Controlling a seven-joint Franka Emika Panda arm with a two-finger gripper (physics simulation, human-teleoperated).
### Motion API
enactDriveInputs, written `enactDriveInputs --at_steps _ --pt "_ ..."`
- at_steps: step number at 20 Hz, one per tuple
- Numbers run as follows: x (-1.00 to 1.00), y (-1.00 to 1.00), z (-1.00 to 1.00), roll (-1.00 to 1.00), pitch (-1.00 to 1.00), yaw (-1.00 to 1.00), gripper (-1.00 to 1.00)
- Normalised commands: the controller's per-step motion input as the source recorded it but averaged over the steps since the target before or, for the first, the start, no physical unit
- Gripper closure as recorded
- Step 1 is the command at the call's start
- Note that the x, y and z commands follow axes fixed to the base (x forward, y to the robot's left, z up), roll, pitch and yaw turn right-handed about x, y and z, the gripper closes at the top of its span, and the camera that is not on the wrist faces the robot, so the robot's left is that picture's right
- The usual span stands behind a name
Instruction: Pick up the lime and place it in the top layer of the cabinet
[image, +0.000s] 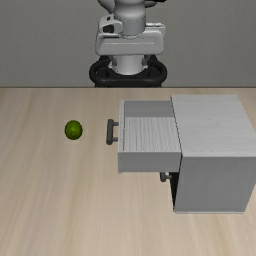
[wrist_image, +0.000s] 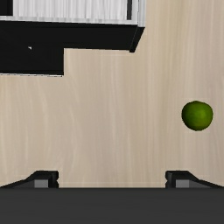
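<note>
Gripper (wrist_image: 112, 179) standing wide open, gripping nothing, touching nothing. Fingertips (wrist_image: 42, 178) hanging clear above table (image: 40, 200). Lime (wrist_image: 198, 115) lying on bare wood ahead of one fingertip, well apart from it, just outside gap. Lime looking nearly round; long axis not readable. Wrist view giving fingertips and part of drawer (wrist_image: 74, 9). Exterior view giving arm (image: 128, 38), whole cabinet (image: 215, 150), top drawer pulled out toward lime, handle (image: 111, 131) near lime, not touching.

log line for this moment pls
gripper open, empty | lime on table, untouched | top drawer pulled out of cabinet
</note>
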Motion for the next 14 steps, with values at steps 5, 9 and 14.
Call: enactDriveInputs --at_steps 5,9,14 --pt "0.00 -1.00 0.00 0.00 0.00 0.00 -1.00" --pt "0.00 -1.00 0.00 0.00 0.00 0.00 -1.00" --pt "0.00 -1.00 0.00 0.00 0.00 0.00 -1.00"
